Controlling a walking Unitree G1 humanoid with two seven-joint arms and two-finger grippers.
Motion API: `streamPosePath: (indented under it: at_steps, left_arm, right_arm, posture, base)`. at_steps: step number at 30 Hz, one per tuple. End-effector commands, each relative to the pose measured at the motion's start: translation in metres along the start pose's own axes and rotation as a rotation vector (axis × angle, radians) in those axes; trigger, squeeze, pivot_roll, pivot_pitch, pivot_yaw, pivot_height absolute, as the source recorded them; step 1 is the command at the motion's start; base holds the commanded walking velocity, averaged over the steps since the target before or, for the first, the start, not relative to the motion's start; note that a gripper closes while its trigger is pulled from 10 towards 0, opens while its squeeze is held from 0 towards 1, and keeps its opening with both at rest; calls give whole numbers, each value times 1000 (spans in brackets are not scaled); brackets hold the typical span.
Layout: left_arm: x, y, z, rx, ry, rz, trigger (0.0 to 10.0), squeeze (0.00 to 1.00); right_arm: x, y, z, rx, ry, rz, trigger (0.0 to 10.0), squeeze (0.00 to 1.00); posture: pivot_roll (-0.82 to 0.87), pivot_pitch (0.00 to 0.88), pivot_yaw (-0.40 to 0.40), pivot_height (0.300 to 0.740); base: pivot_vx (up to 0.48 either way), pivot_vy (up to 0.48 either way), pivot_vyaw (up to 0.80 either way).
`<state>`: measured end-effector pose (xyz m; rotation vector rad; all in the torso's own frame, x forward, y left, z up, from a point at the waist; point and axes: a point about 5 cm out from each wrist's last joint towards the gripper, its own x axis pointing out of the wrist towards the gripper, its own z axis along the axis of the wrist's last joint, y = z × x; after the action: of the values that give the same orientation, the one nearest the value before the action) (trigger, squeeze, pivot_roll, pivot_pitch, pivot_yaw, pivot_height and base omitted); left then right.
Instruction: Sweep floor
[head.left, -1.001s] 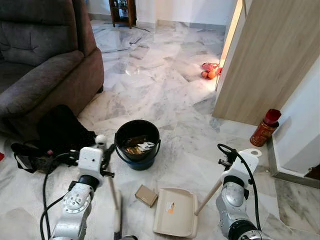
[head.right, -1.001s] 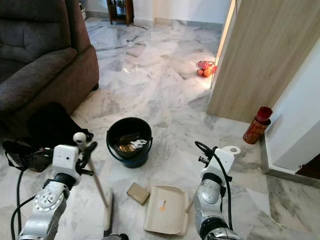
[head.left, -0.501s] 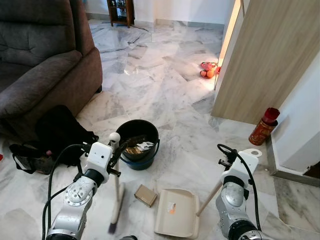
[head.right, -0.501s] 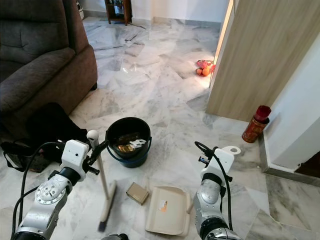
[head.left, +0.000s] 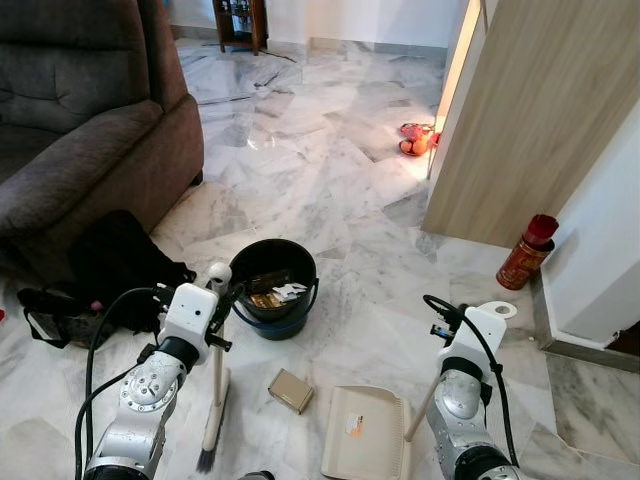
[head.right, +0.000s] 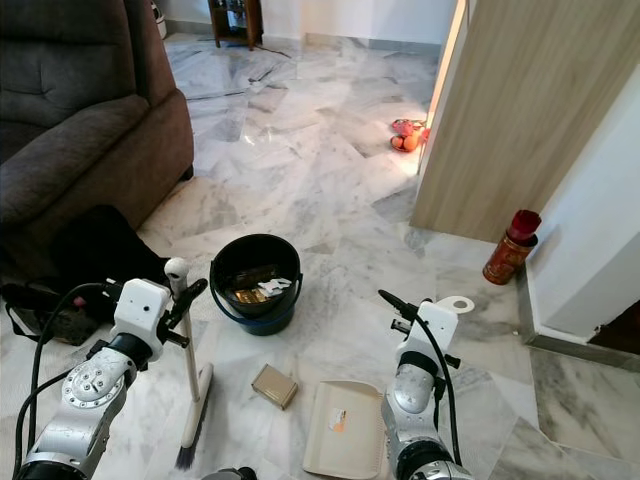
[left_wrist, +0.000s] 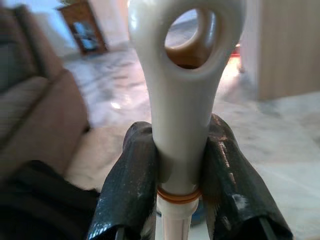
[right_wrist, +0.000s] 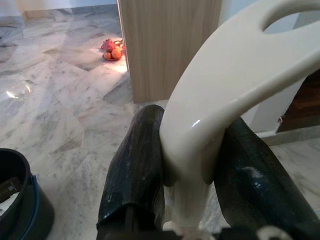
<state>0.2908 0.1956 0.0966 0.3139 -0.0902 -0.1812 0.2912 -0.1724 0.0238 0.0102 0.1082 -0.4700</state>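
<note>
My left gripper is shut on the top of a cream broom handle. The broom stands nearly upright, and its dark bristles touch the marble floor on my left. A small brown cardboard box lies on the floor between the broom and a cream dustpan. My right gripper is shut on the dustpan's long handle, and the pan rests flat on the floor.
A black bucket holding scraps stands just beyond the box. To the left are a dark sofa and a black bag. On the right stand a wooden door panel and a red canister. Small orange and red items lie by the doorway.
The broom has swung left and now stands more upright, with its bristles further from the box. The dustpan has slid right and nearer to me.
</note>
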Motion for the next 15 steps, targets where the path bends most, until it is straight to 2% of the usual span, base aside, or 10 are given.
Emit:
streamPosePath:
  at_steps: [1,5,9,12,13,15]
  left_arm:
    - [5,15,10,89,-55,58,10000,0]
    - [11,17,17,86,-100,77,10000,0]
    - [15,12,18,62,-115,57,10000,0]
    - [20,4,20,-36,-132,36,10000,0]
    - [23,0,21,-101,-137,27,10000,0]
    - [24,-1,22,-126,-138,22,10000,0]
  right_arm:
    - [-3,2,-3,16,11,3,10000,0]
    - [-3,2,-2,14,7,4,10000,0]
    - [-2,2,-2,16,7,7,10000,0]
    - [-2,2,-1,17,3,13,10000,0]
    - [-2,1,-1,17,1,14,10000,0]
    - [-2,1,-1,17,0,14,10000,0]
  posture:
    - [187,96,6,740]
    - [182,98,2,740]
    - [180,98,0,740]
    - [169,100,-5,740]
    - [166,100,-7,740]
    - [166,100,-7,740]
  base:
    - [0,0,0]
    - [0,0,0]
    - [0,0,0]
    - [0,0,0]
    - [0,0,0]
    - [0,0,0]
